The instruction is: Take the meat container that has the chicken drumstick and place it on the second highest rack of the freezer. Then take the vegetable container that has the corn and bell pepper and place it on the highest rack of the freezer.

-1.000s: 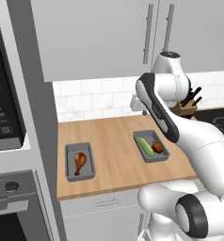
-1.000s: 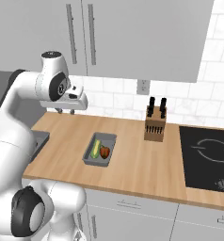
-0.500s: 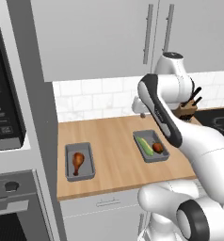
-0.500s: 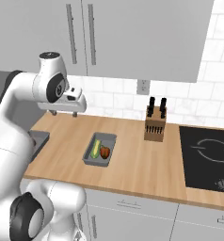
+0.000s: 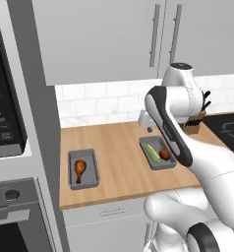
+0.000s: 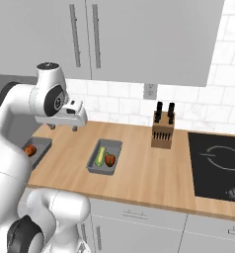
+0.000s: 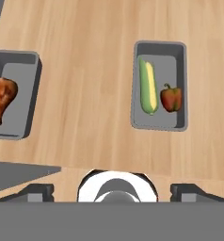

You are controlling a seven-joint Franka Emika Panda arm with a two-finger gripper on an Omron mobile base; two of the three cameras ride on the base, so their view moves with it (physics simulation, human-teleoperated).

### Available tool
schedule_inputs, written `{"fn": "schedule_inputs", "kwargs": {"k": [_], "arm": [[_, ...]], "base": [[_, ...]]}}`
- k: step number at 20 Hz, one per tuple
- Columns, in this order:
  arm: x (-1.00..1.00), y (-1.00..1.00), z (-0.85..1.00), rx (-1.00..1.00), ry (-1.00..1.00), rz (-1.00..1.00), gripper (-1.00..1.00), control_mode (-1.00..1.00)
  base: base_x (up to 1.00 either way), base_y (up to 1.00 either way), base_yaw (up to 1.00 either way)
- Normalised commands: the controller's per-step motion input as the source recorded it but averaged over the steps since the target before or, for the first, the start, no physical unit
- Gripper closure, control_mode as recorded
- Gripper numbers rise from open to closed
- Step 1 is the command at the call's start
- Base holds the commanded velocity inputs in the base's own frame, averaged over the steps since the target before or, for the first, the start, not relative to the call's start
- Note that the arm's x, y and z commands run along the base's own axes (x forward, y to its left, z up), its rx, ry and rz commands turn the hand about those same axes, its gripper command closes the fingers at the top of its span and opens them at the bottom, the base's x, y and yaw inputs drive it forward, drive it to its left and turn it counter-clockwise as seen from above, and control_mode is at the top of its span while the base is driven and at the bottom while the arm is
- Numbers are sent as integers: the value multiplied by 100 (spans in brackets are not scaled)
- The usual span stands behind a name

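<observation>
A glossy brown chicken drumstick (image 7: 2, 100) lies in a grey tray (image 7: 27, 101) on the wooden bench (image 7: 90, 89), left of the corn (image 7: 148, 85) tray, clear of the open, empty gripper (image 6: 62, 128).

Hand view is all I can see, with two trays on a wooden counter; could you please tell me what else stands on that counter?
Observer: A wooden knife block stands by the tiled wall, to the right of the vegetable tray.
Operator: Thank you. What lies beyond it?
Observer: A black cooktop is set into the counter, further right.
Operator: And what is left of the drumstick tray?
Observer: A tall grey unit with a built-in oven borders the counter there.
</observation>
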Motion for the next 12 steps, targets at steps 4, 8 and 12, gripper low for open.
{"fn": "schedule_inputs", "kwargs": {"k": [4, 8, 12], "arm": [[-17, 47, -58, 0, 0, 0, -100, -100], [0, 98, -68, 0, 3, 0, -100, -100], [16, 100, -68, 0, 19, 0, -100, -100]], "base": [[0, 0, 0], [0, 0, 0], [0, 0, 0]]}}
